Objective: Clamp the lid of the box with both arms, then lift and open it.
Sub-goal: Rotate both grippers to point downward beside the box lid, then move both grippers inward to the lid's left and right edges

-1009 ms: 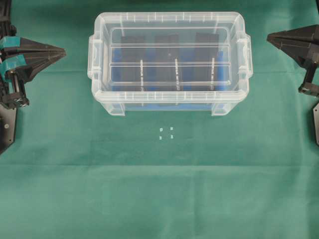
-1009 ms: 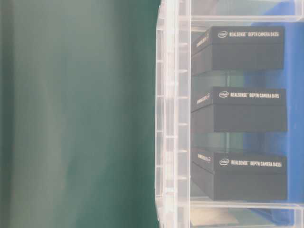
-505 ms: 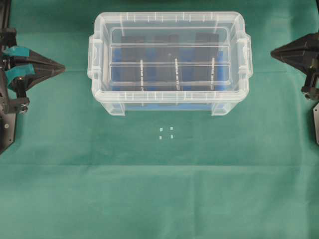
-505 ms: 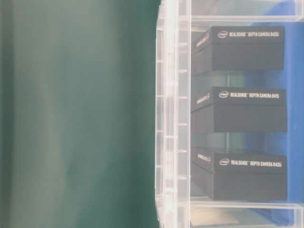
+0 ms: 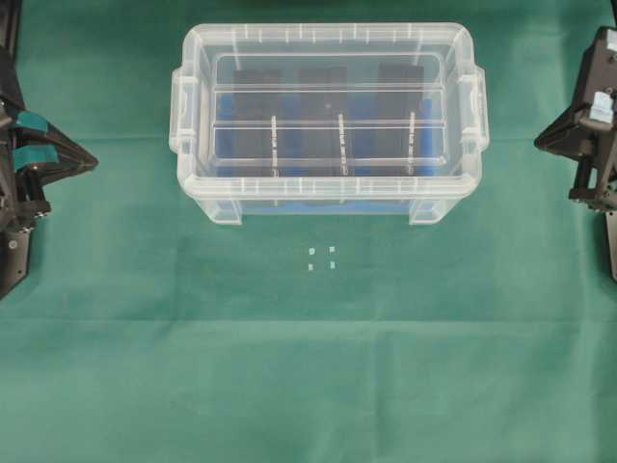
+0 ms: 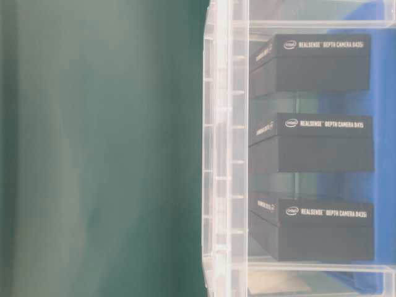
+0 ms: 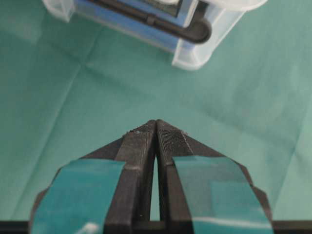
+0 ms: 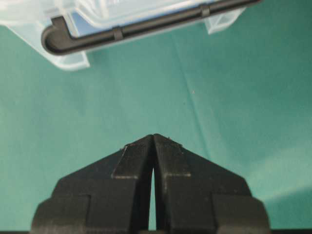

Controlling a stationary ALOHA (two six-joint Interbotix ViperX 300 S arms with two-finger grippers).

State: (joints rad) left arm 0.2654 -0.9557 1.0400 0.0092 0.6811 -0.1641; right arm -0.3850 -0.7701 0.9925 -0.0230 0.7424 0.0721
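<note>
Green cloth (image 5: 318,386) under lidded box (image 5: 328,121); left pincer (image 7: 156,127), right pincer (image 8: 153,140) clenched, empty.

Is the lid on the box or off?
On: the lid sits flat over the box, neither gripper touching it.

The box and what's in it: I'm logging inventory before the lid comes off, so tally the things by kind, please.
Clear box: 1
Clear lid: 1
Blue insert: 1
Black camera boxes: 3
Total: 6
</note>
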